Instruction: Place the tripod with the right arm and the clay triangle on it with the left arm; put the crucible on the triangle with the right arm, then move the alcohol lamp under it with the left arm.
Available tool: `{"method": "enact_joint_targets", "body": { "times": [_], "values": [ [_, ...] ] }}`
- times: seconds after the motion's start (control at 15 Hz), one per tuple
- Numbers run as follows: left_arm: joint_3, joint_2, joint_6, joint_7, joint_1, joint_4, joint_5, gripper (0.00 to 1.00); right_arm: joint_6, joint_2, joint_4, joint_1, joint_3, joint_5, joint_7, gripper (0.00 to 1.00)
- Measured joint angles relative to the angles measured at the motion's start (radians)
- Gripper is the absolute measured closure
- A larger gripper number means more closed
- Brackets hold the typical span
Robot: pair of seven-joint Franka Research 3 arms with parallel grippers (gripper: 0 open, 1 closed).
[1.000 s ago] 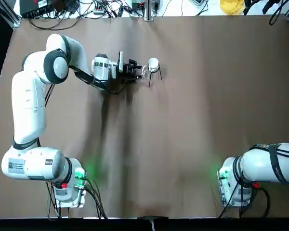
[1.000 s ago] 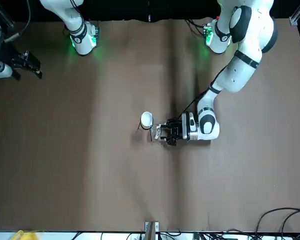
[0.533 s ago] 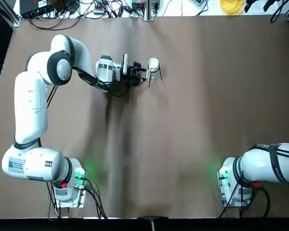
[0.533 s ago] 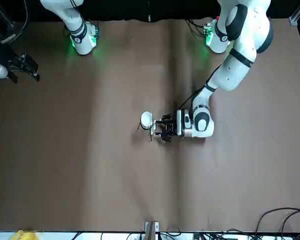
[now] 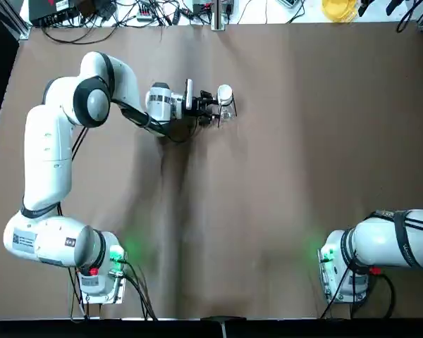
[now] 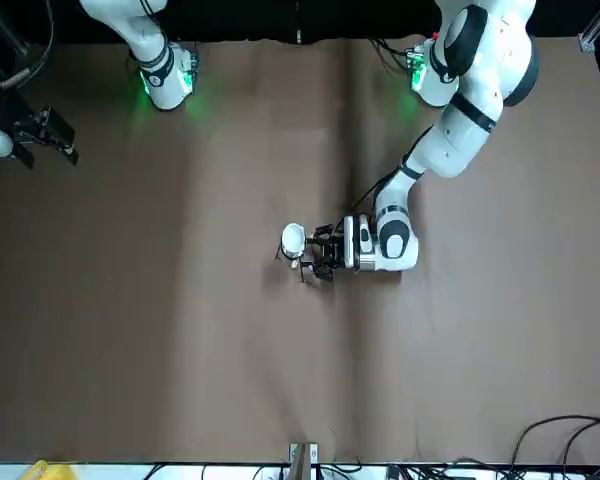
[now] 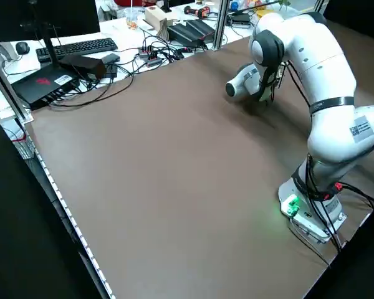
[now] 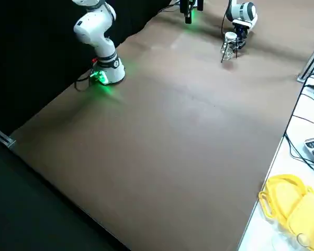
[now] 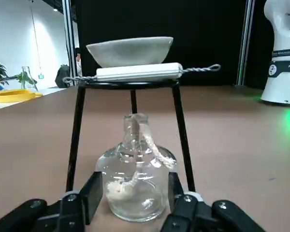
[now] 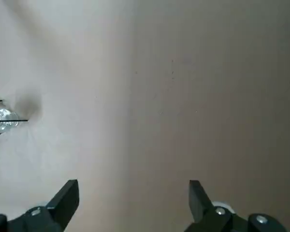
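**Lamp slides in between the tripod legs**

Since a second ago my left arm has stretched further along the table, carrying the alcohol lamp (image 9: 135, 176) from just outside the stand to a spot between its legs. My left jaws (image 5: 213, 110) are closed on the lamp's glass belly, one pad pressing each side, low over the table (image 5: 282, 183).

Straight ahead of those jaws and rising above them is the tripod (image 9: 130, 123), a black wire stand. Two legs frame the lamp to either side, and a third shows behind its neck. Across the ring lies the clay triangle (image 9: 137, 71), a white bar with twisted wire ends, and on it sits the crucible (image 9: 129, 50), a shallow white bowl. The lamp's wick points up toward the bowl, slightly nearer the jaws than the bowl's centre, as far as I can judge.

My right jaws (image 10: 133, 193) are spread open and empty, parked well away at the far edge of the table, with the stand only a small shape in the distance.

I judge the task close to done: the stack is built and the lamp is under it. What remains is letting go, then backing away without knocking a leg.
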Motion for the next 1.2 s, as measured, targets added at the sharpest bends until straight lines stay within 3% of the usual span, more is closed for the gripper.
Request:
{"method": "enact_joint_targets", "body": {
  "times": [0.13,0.27,0.4,0.47,0.67,1.0,1.2],
  "values": [
    [0.002,0.000,0.001,0.000,0.003,0.001,0.000,0.35,0.004,-0.002,0.003,-0.004,-0.001,-0.001,0.000,0.00],
    [0.007,-0.002,0.006,0.000,0.014,0.001,0.000,0.22,0.003,-0.004,0.003,-0.010,-0.002,-0.002,0.001,0.00],
    [0.025,-0.010,0.008,0.000,0.035,0.002,0.000,0.19,0.002,-0.005,0.003,-0.011,-0.002,-0.002,0.001,0.00],
    [0.030,-0.017,0.008,0.000,0.053,0.002,0.010,0.11,0.001,-0.005,0.002,-0.012,-0.002,-0.002,0.001,0.00],
    [0.029,-0.086,0.008,-0.010,0.147,0.001,0.112,0.00,-0.002,-0.005,0.001,-0.011,-0.001,-0.002,0.001,0.00],
    [0.027,-0.217,0.008,-0.214,0.221,0.007,0.310,0.00,-0.003,-0.004,-0.004,-0.010,0.002,-0.002,0.003,0.00],
    [0.026,-0.266,0.008,-0.429,0.239,0.066,0.470,0.00,-0.008,-0.004,-0.004,-0.012,-0.001,-0.002,0.003,0.00]
  ]
}}
